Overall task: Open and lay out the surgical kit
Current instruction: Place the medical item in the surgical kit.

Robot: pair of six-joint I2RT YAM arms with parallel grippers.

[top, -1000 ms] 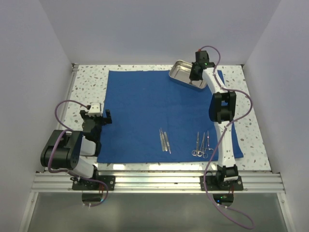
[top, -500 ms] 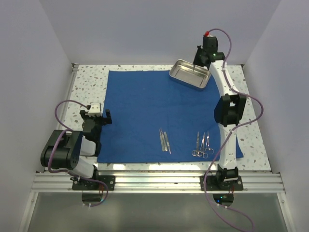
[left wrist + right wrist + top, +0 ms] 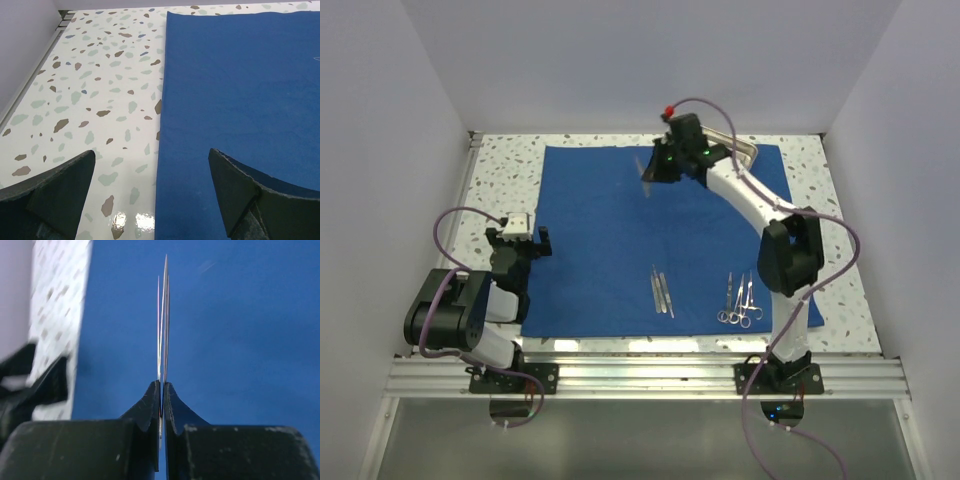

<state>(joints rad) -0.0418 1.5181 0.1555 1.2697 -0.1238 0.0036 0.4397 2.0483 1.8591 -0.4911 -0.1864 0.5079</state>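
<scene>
Right claw [image 3: 660, 165] sits in the upper middle of the top view, fingers pinched fully together on 1 thin steel tweezers [image 3: 163, 315]. It grips them around the middle, with the blades sticking out edge-on in the air over the royal-blue cloth sheet [image 3: 610, 230]. Edge-on it is hard to be sure, but it reads as tweezers. Left claw [image 3: 151, 155] is at the left of the top view, jaws spread wide with nothing in them, over the cloth's left edge and the speckled terrazzo table [image 3: 90, 75].

The cloth lies flat. 2 laid-out steel tweezers [image 3: 662, 292] are at lower middle and the ring-handled steel forceps [image 3: 740, 300] at lower right. The shiny rectangular steel tray [image 3: 748, 152] at upper right is mostly hidden behind the right arm.

Risks, judged from this:
- The grip is around the middle of a slick, thin piece, so it could swivel or slip out between the pads during a fast swing and land crooked or off the cloth.
- The placement spot is probably beside the 2 laid-out tweezers — coming down too close would knock them out of line.
- A descent that goes too low would let the tips snag the cloth, dragging and wrinkling it and shifting the row.
- The right arm's forearm passes over the tray and could nudge it.
- Releasing too high would let the piece bounce.
</scene>
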